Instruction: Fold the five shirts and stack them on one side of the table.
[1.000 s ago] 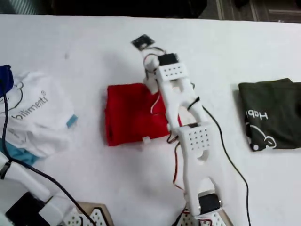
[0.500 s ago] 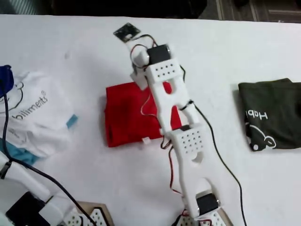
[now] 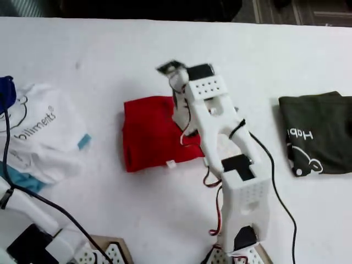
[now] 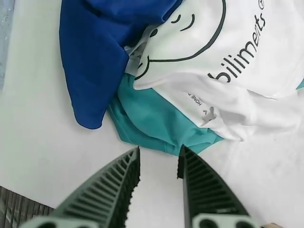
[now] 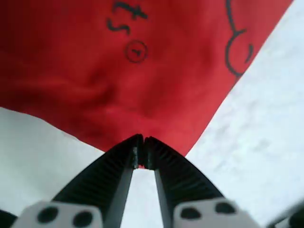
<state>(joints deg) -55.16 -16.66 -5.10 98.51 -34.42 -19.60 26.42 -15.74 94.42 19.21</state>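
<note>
Chiefly at risk: the hold of the right pincer (image 5: 143,154). Only a thin sliver of the red shirt (image 5: 118,71) sits between its closed tips, so in my judgement the cloth may slip out or the folded layers may drag apart.
Position of red shirt: folded, in the middle of the desk (image 3: 110,49), one edge in the right pincer's tips.
State of left pincer (image 4: 158,164): narrowly parted, empty, above bare desk just beside the teal shirt (image 4: 156,128).
Position of dark green shirt (image 3: 316,135): folded, well apart.

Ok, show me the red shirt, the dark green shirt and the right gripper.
red shirt (image 3: 148,132), high view, middle of the folded cloth.
dark green shirt (image 3: 324,132), high view, centre of its folded top face.
right gripper (image 5: 143,151), right wrist view, between its fingertips at the red shirt's edge.
</note>
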